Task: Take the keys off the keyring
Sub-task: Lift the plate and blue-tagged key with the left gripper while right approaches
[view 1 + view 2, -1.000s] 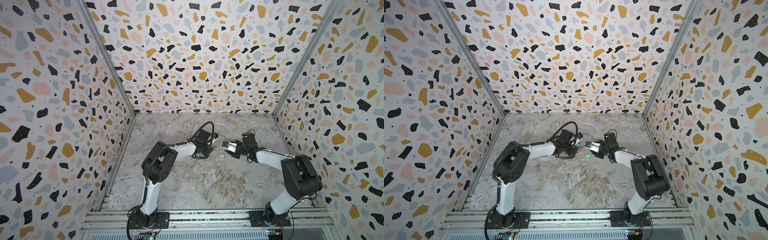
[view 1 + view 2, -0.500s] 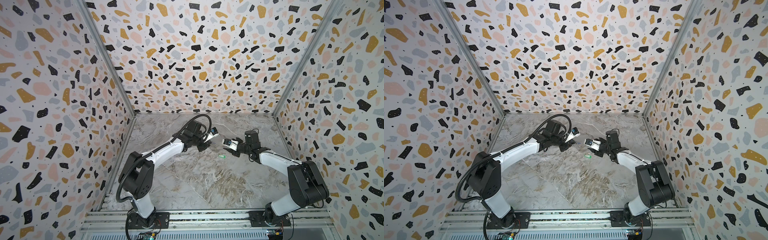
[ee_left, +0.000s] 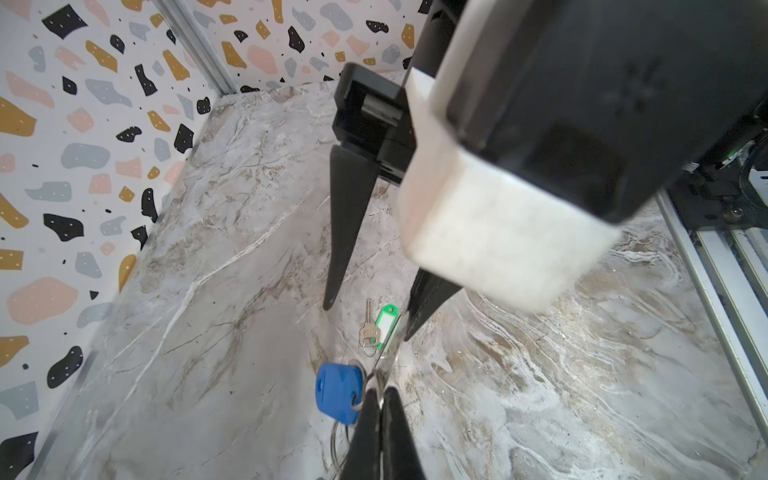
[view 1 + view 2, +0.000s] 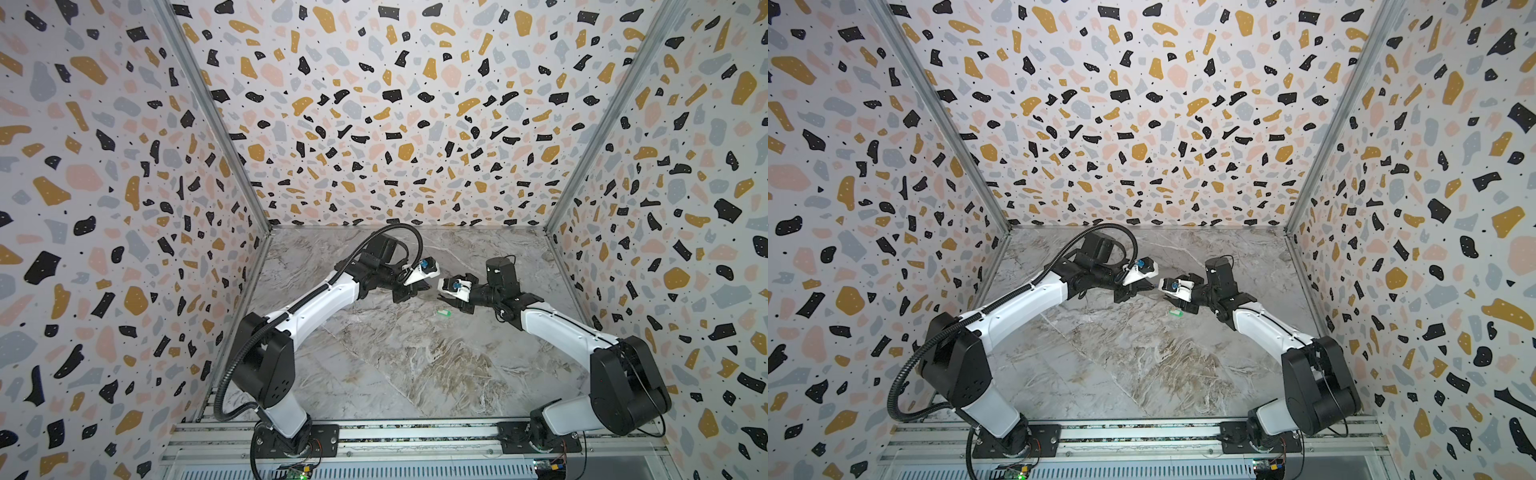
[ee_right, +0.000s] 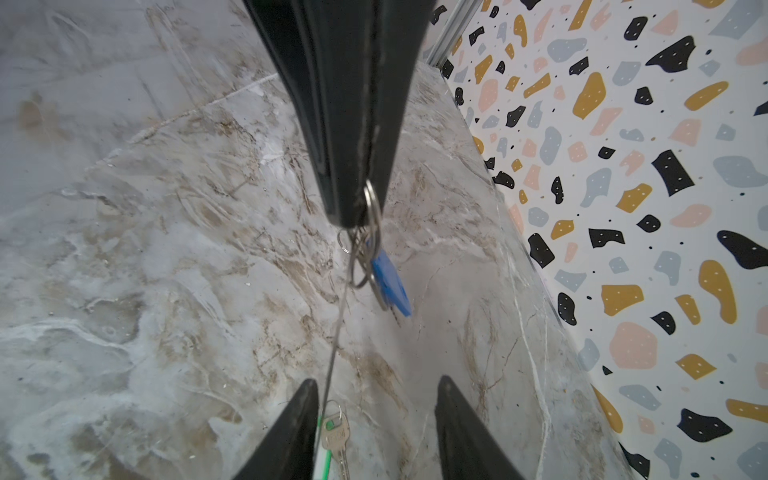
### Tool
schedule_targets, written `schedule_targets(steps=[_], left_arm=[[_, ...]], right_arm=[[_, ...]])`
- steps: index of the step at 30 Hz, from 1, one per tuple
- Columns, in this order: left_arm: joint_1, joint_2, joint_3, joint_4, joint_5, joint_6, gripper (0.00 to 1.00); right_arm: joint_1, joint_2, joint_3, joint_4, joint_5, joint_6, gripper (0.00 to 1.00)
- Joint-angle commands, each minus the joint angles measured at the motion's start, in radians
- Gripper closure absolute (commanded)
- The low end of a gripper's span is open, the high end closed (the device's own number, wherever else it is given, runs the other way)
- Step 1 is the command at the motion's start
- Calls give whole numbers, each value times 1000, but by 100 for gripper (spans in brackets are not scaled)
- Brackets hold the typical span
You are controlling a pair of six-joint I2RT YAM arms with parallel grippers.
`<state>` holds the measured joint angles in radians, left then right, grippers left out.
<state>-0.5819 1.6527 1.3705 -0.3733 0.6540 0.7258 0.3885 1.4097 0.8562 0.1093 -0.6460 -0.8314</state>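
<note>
Arms fill the middle of the scene: the left arm point(image 4: 316, 307) and the right arm point(image 4: 561, 328) lean in from the front rail until their tips face each other, near but apart. That looks like a hold-and-pull arrangement, one side anchoring and the other working.

The left gripper point(image 3: 379, 399) is clenched tight on the keyring point(image 5: 372, 208), a cluster of small metal rings held up off the table, probably so whatever hangs from it swings clear. The right gripper point(image 5: 376, 384) is released, its fingers spread with nothing pinched between them, hovering well above the pieces on the table.

The blue tag point(image 3: 338, 392) dangles from the rings, so that key is not yet off. The green tag point(image 3: 386, 324) lies flat on the table with a metal key point(image 3: 368, 328) touching it. A thin wire point(image 5: 338, 324) runs from the rings down toward them. Whether it ties them to the ring I cannot tell.

Terrazzo-patterned walls point(image 4: 395, 104) box the cell on three sides. The tabletop point(image 4: 395, 374) is grey marble print, smooth and otherwise bare, which should let small parts slide.
</note>
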Motion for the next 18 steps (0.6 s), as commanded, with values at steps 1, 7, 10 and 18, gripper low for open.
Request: schedule_targets(steps=[1, 7, 10, 18], left_arm=[[2, -45, 4, 6, 39, 41, 100], [2, -78, -14, 37, 9, 37, 100], [1, -84, -14, 48, 18, 32, 100], [-4, -96, -28, 67, 71, 42, 100]], right_arm=[[0, -96, 24, -41, -87, 38, 45], [-28, -197, 60, -74, -192, 109, 41], [-28, -220, 44, -69, -69, 83, 43], [28, -211, 39, -91, -1, 45, 48]])
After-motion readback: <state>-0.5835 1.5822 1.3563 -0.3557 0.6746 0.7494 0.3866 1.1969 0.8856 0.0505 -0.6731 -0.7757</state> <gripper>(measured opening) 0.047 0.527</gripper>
